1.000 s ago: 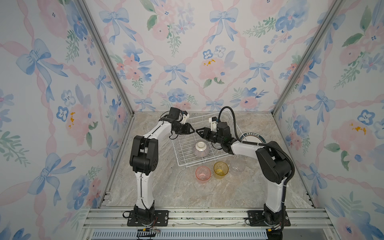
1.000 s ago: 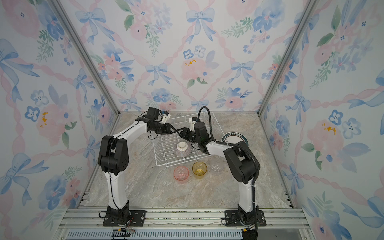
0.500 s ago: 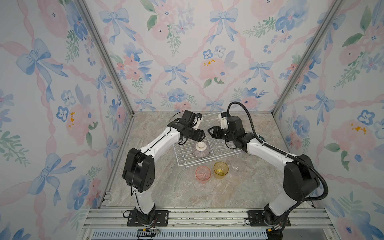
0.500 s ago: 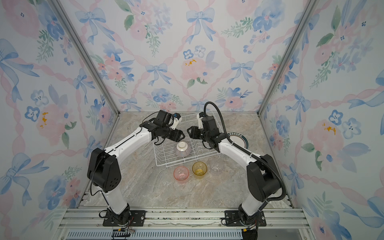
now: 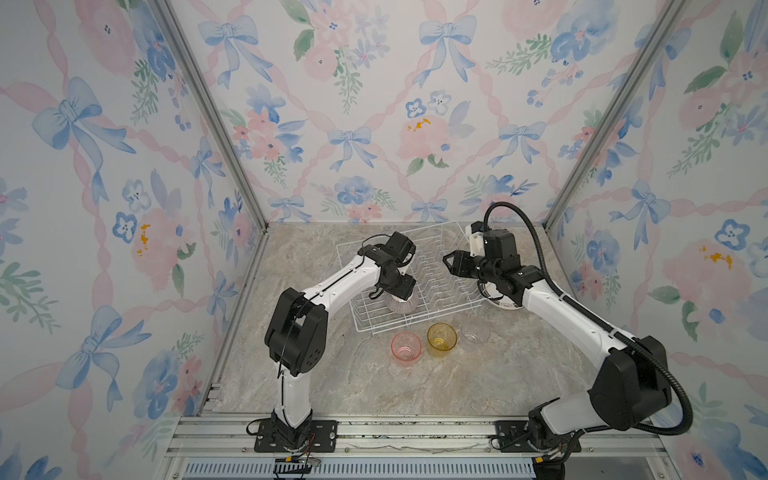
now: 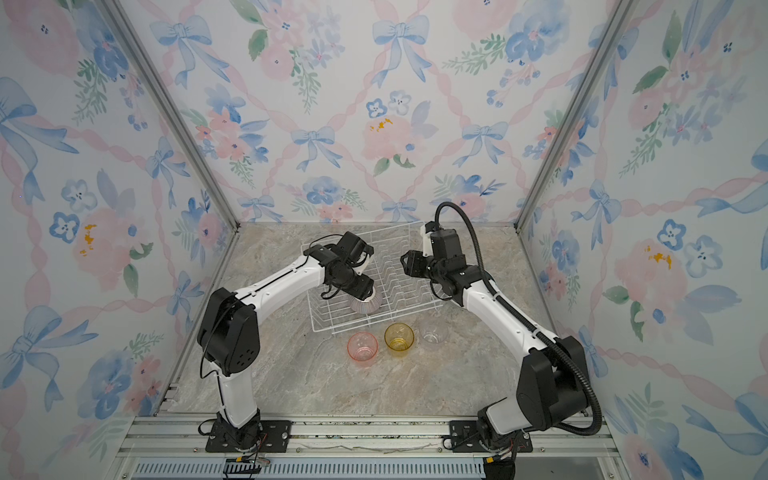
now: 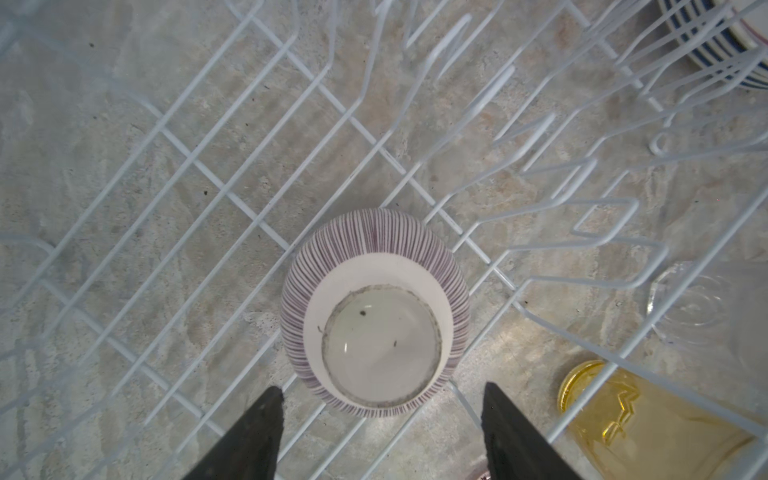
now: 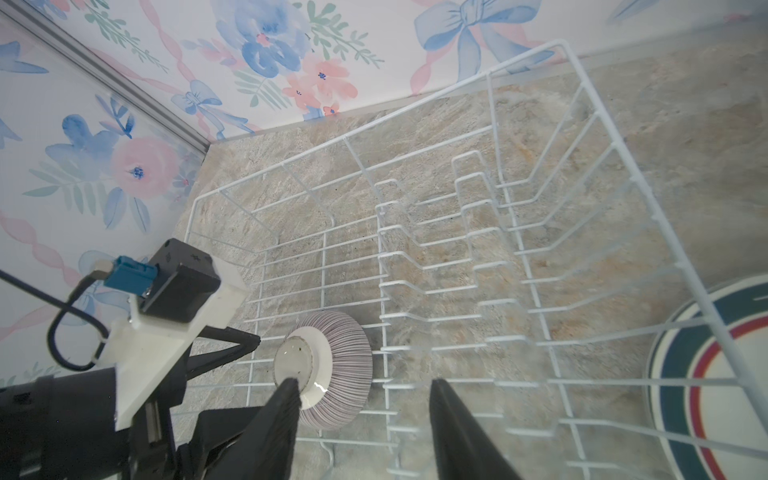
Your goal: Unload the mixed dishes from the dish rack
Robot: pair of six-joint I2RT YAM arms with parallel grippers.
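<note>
Bowl, upturned and alone: a pink-striped ribbed ceramic bowl (image 5: 401,305) sits foot-up on the floor of the large white wire dish rack (image 5: 419,320), close to its front wall. It is the only dish in the rack in both top views.

The left gripper (image 7: 383,388) hangs directly above it. Its two black fingers (image 7: 253,436) are spread wide to either side of the bowl's pale foot ring, touching nothing and holding nothing. The right gripper (image 8: 363,382) hovers over the rack's bare plate-slot prongs, its jaws moderately apart and likewise empty.

A stack of round white plates with dark rims (image 5: 505,303) lies on the marble-patterned tabletop (image 5: 415,386) just beside the rack's right side, partly under the right arm. A pink glass tumbler (image 5: 406,348), a yellow glass tumbler (image 5: 442,340) and a clear glass tumbler (image 5: 476,331) stand in a row on the table just in front of the rack.

The unloading looks all but finished, and the step in hand appears to be the grasp on this last bowl. The next move would call for the left gripper to drop straight down and close on the foot ring or across the body. It would then need to lift high enough to clear the wire wall before setting the bowl down apart from the tumblers. The rounded, glazed sides may offer a slippery hold.
</note>
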